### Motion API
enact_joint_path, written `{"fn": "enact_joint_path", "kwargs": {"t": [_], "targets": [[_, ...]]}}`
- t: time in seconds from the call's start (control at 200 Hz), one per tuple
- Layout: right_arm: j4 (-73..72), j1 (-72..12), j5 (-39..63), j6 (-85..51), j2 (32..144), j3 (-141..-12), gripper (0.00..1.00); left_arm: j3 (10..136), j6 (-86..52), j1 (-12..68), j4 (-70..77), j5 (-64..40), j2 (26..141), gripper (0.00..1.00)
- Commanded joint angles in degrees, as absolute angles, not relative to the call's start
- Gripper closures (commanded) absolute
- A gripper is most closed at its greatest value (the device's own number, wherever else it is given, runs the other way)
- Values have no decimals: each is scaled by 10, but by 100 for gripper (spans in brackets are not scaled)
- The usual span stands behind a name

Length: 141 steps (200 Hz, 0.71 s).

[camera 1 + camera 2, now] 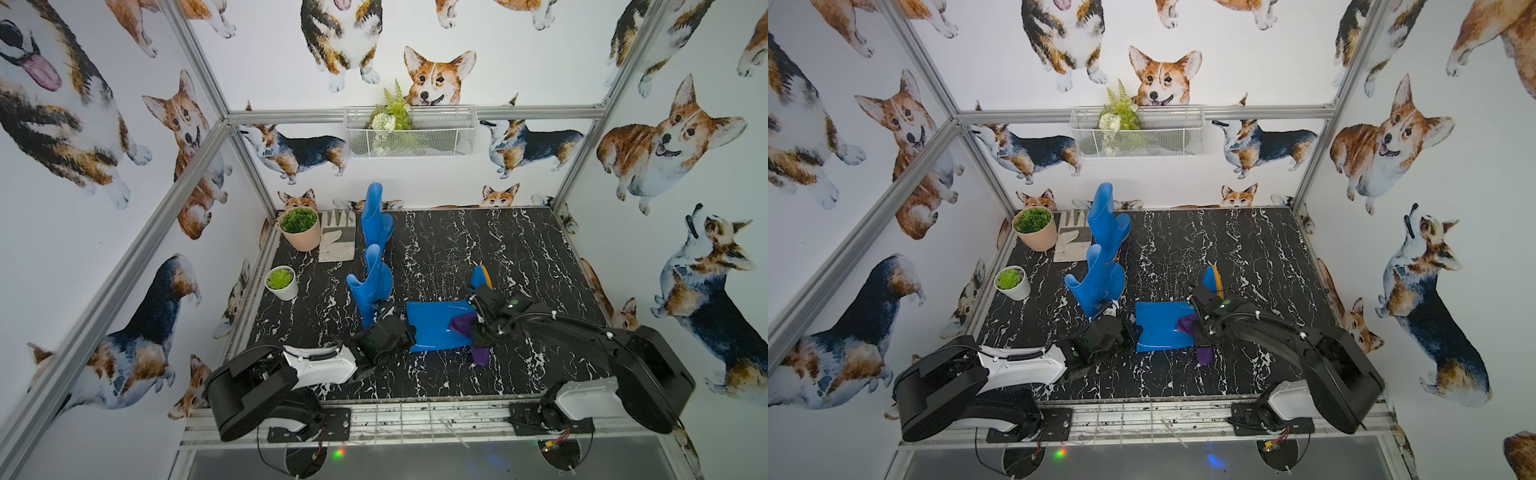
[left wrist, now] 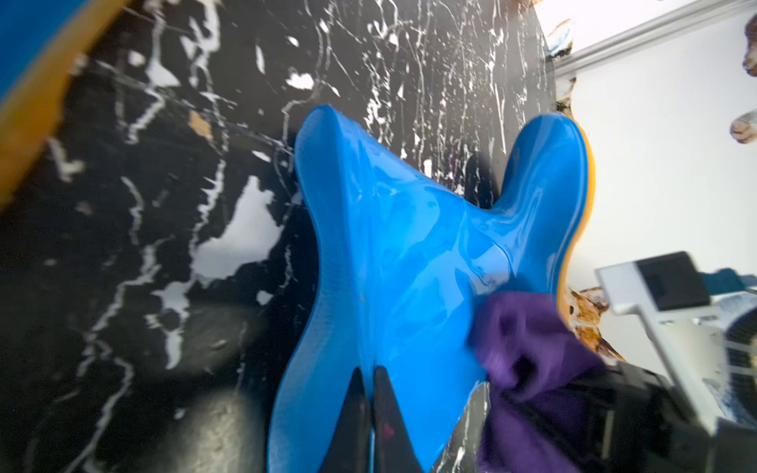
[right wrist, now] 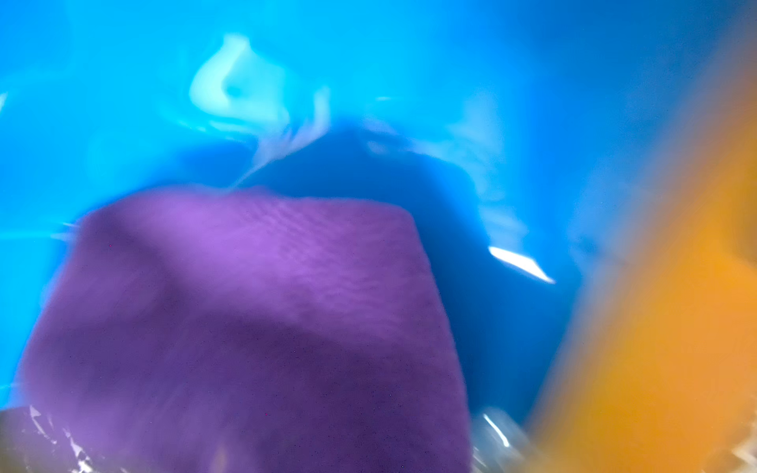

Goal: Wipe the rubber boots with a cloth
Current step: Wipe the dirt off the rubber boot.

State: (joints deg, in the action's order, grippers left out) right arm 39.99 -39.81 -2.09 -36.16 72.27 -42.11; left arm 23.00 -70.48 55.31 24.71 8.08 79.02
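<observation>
Lying flat on black marbled tabletop (image 1: 498,249): glossy blue rubber boot (image 1: 436,328), orange sole. Dark-purple fabric cloth (image 1: 462,325) bunched on its ankle, clamped by right gripper (image 1: 478,330); fingers buried under fabric, wrist view badly blurred. Left gripper (image 2: 370,379) closed, tips pinching rim of boot's shaft, body hiding part of shaft rim in both top views.

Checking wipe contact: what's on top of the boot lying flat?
The purple cloth, held by the right gripper. The shut tips of the left gripper pinch the boot's rim. Under the cloth the blue rubber boot is only partly covered.
</observation>
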Motion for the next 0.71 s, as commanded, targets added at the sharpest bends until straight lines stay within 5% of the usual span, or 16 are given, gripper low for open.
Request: {"fn": "enact_joint_path", "kwargs": {"t": [0.0,0.14,0.23,0.375,0.511,0.701], "targets": [[445,-382,-47,-349,647,-426,100,243,-691,552,252,97,792,100],[411,-456,-25,-346,629,-442,100,250,-688,552,255,93,800,100],[372,-576,-20,-345,710,-475,100,254,-690,551,261,90,808,100],[300,-657,30,-336,811,-498,100,259,-687,551,272,76,820,100],[294,-644,16,-347,853,-480,100,257,-684,552,279,69,818,100],[347,-499,36,-409,836,-393,100,253,-678,551,279,72,807,100]]}}
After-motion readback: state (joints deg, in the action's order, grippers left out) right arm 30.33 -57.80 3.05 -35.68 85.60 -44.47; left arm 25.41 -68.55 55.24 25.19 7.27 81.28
